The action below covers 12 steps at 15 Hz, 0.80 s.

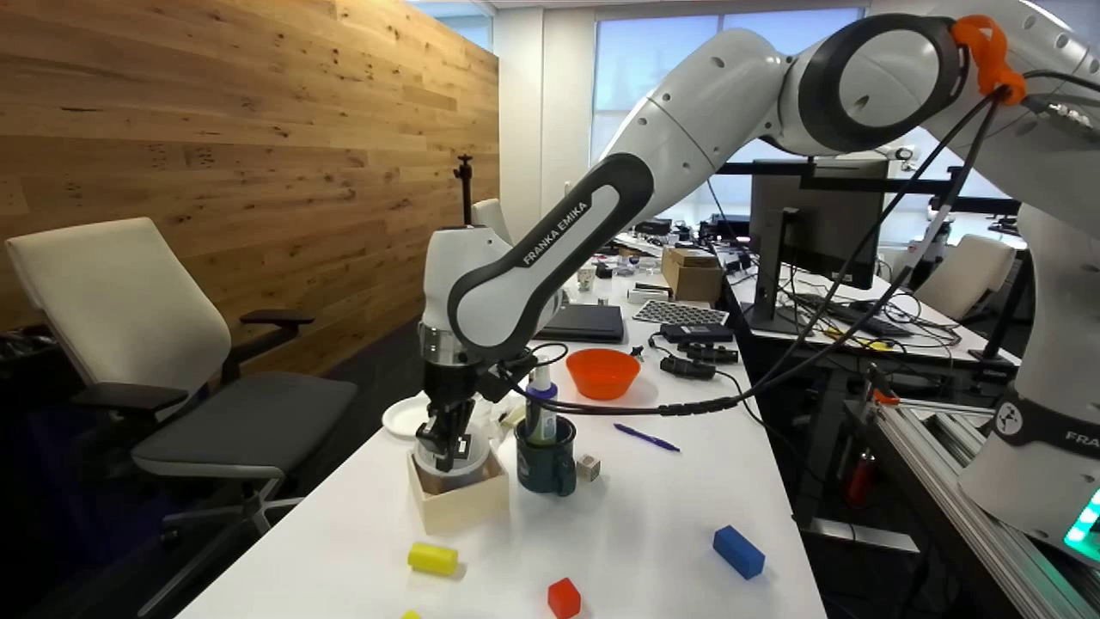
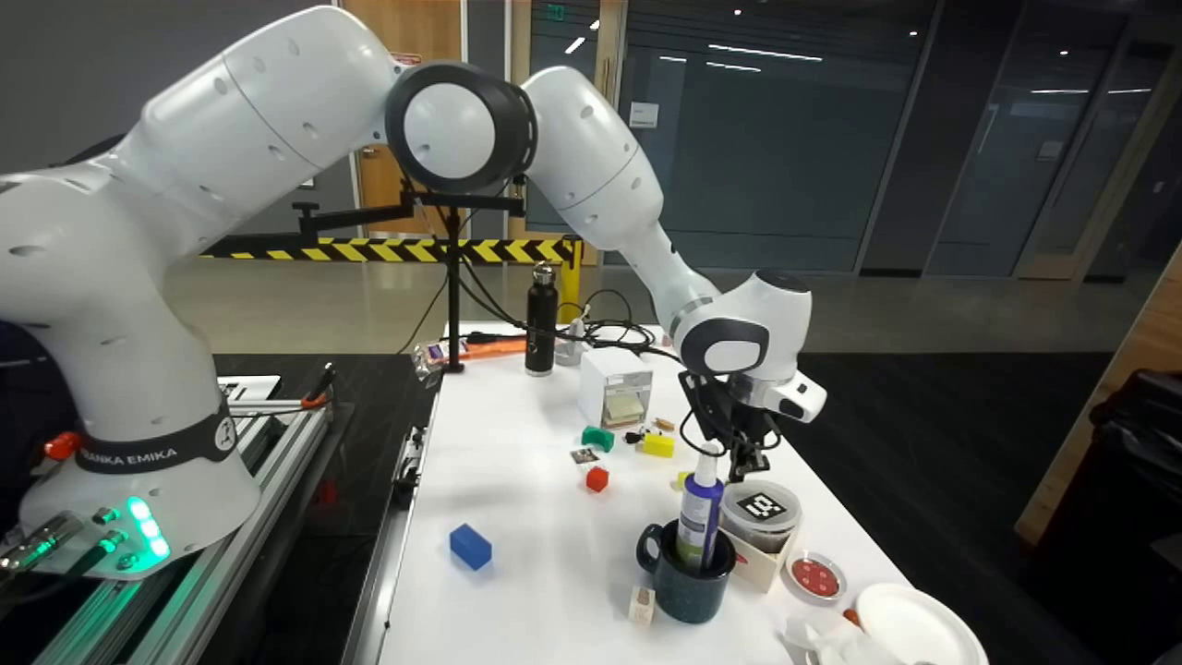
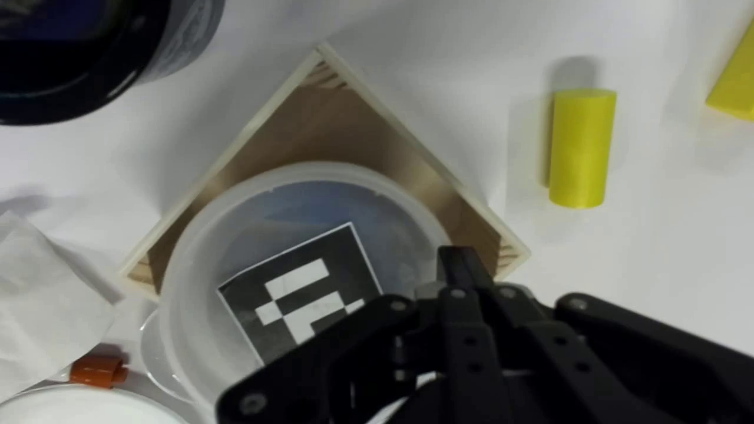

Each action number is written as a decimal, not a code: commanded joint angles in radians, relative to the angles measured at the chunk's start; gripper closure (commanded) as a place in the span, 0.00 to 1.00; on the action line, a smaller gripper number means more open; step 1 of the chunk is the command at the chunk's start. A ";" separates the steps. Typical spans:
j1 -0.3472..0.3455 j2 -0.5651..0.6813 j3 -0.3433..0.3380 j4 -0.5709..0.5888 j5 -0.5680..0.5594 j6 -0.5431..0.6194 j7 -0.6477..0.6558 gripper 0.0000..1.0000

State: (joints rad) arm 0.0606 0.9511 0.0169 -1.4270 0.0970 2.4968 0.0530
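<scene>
My gripper [image 3: 462,259] is shut, its fingertips pressed together with nothing between them. It points down over the edge of a round translucent tub [image 3: 194,318] whose lid bears a black-and-white square marker [image 3: 300,288]. That tub sits inside a small square wooden box [image 1: 468,507]. In the wrist view the fingertips overlap the tub's rim and one box corner; whether they touch either, I cannot tell. Beside the box stands a dark green mug [image 2: 688,591] with a blue-and-white spray bottle [image 2: 700,522] in it. A yellow cylinder [image 3: 582,147] lies on the table past the box.
A blue block [image 1: 738,552], a red block [image 1: 564,597] and a wooden cube [image 1: 589,468] lie about the white table. Behind are an orange bowl [image 1: 602,375] and a pen [image 1: 646,437]. A small dish [image 2: 815,576] and white plate [image 2: 914,623] are near the box.
</scene>
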 commanded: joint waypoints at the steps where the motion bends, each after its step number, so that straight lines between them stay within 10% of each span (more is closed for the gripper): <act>1: -0.016 0.020 -0.025 0.047 -0.004 -0.010 0.052 1.00; 12: -0.014 0.144 -0.053 0.198 -0.012 -0.130 0.122 1.00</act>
State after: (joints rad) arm 0.0386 1.0220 -0.0401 -1.2944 0.0975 2.4056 0.1417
